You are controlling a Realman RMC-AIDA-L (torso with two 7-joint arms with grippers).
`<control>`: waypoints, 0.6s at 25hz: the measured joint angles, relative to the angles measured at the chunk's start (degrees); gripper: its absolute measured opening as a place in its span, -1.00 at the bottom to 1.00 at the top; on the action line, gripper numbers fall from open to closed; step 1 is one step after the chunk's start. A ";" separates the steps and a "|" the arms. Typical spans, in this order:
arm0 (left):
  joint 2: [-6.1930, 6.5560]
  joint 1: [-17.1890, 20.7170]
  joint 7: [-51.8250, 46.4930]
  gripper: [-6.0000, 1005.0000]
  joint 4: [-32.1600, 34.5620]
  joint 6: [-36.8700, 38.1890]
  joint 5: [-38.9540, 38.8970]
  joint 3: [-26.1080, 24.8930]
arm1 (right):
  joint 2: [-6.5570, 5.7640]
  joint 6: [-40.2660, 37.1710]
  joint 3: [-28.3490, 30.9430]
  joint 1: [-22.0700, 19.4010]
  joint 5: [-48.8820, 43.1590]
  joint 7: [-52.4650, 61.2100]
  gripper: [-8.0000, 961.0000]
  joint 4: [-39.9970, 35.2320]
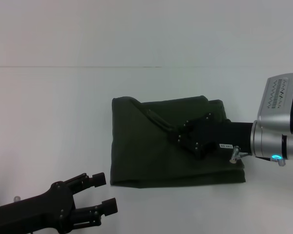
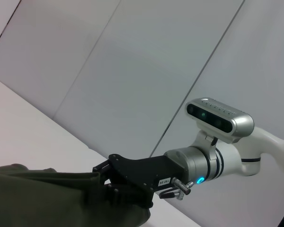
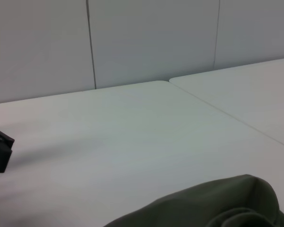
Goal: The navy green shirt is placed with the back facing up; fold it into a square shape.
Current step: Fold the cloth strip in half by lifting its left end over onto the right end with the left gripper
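Two grippers in shot: the right gripper (image 1: 178, 134) reaches in low over the middle of the navy green shirt (image 1: 146, 156), and whether it pinches the cloth I cannot tell. That shirt lies folded into a rough rectangle on the white table (image 1: 49, 112). Near the table's front edge, the left gripper (image 1: 100, 194) waits, fingers spread, grasping nothing.

White table (image 1: 49, 122) with one folded garment on it

The navy green shirt (image 1: 141, 146) lay on the tabletop, folded into a rough rectangle, plain side up. A thin seam (image 1: 78, 67) crossed the table behind the shirt.
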 joint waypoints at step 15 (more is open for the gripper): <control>0.00 0.06 0.00 0.87 -0.23 0.01 0.08 0.00 | 0.09 -0.37 0.03 0.13 1.32 0.00 -0.47 -0.03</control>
